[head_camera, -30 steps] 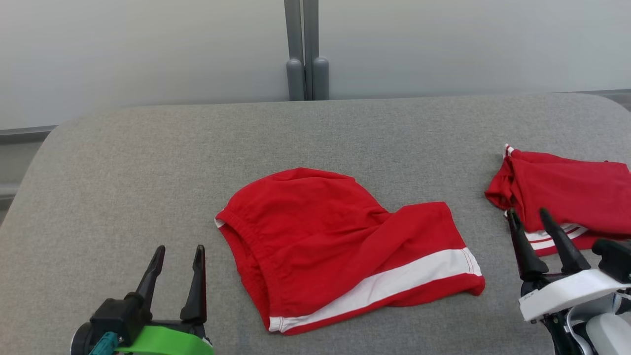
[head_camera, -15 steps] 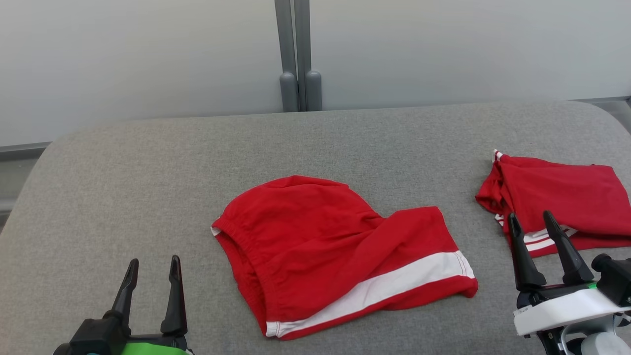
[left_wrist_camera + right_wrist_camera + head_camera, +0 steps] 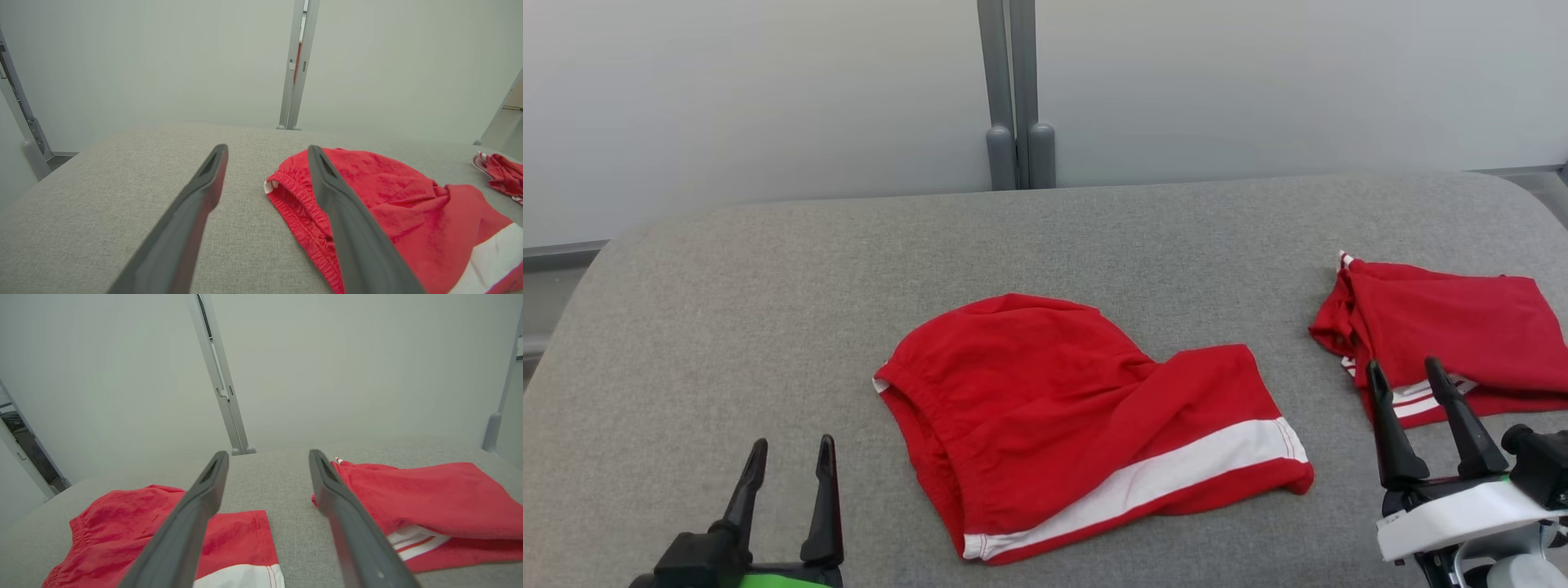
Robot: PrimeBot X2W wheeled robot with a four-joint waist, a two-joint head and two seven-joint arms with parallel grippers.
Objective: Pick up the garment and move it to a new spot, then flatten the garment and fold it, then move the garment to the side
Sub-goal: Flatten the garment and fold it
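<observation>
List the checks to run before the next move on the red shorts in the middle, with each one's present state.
1. The left end effector is open, empty: ok.
2. The right end effector is open, empty: ok.
3. The red shorts lie free on the grey surface, touched by neither end effector: ok.
4. Shorts flat: not ok, creased across the middle.
5. Gap between shorts and the folded red garment at right: ok.
6. Shorts already folded in half: cannot tell.
</observation>
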